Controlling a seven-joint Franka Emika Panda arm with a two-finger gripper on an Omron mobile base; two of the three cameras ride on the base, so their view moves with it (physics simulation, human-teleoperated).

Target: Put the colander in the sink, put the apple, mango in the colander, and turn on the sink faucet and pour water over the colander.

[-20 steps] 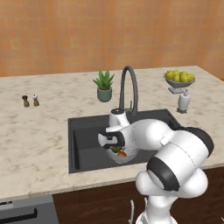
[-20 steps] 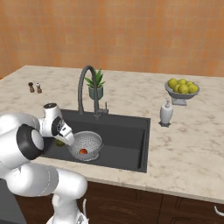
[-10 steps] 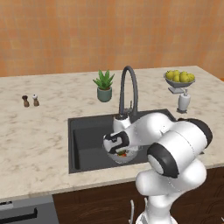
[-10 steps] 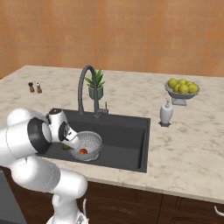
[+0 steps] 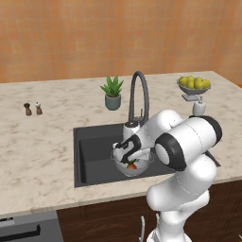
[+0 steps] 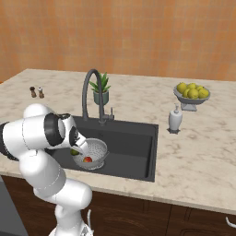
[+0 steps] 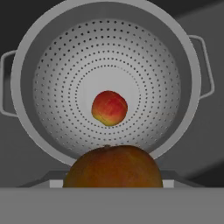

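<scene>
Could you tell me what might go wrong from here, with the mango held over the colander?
1. The mango sits above the colander's near rim, not its middle; released now, it might clip the rim and roll into the sink.
2. If it lands inside, it may knock the apple resting at the bottom.
3. The faucet rises just behind the arm, so lifting out could brush it.

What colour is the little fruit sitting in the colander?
The apple is red with a yellow-orange patch, clearest in the hand view.
</scene>
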